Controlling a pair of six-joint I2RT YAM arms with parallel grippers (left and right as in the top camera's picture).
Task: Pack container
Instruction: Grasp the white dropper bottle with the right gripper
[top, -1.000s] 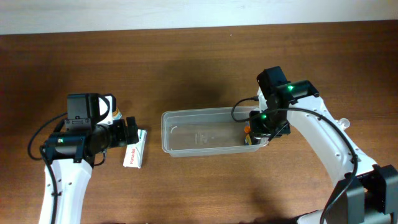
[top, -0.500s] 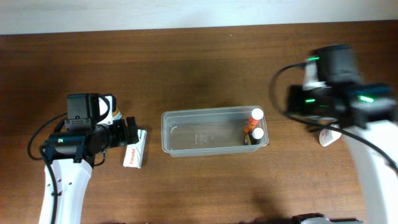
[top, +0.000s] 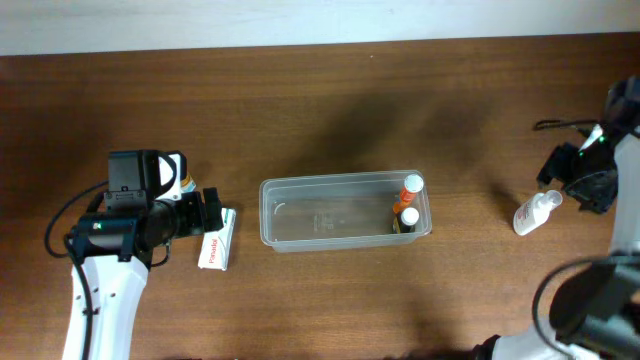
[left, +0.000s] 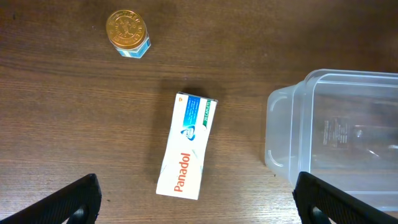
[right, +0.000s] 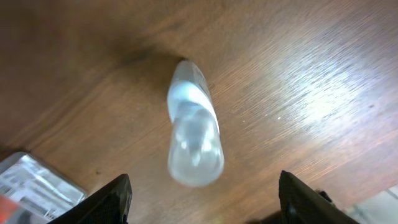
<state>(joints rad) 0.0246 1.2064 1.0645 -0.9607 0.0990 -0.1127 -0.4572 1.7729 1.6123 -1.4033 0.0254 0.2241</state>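
Note:
The clear plastic container (top: 330, 210) sits mid-table; two small bottles with white caps (top: 409, 200) stand at its right end. Its left end shows in the left wrist view (left: 336, 124). A white Panadol box (top: 216, 239) lies left of it, also in the left wrist view (left: 186, 145). My left gripper (left: 193, 202) is open and empty, just short of the box. A white bottle (top: 535, 211) with a clear cap stands on the table at the right, blurred in the right wrist view (right: 194, 134). My right gripper (right: 205, 199) is open and empty over that bottle.
A small jar with a gold lid (left: 127, 32) stands on the table beyond the Panadol box, partly hidden by my left arm in the overhead view (top: 183, 181). The table's far edge (top: 320, 42) meets a pale wall.
My right arm has swung from the container's right end out to the far right, over the standing bottle. Two bottles now stand uncovered in the container. The left arm has not moved.

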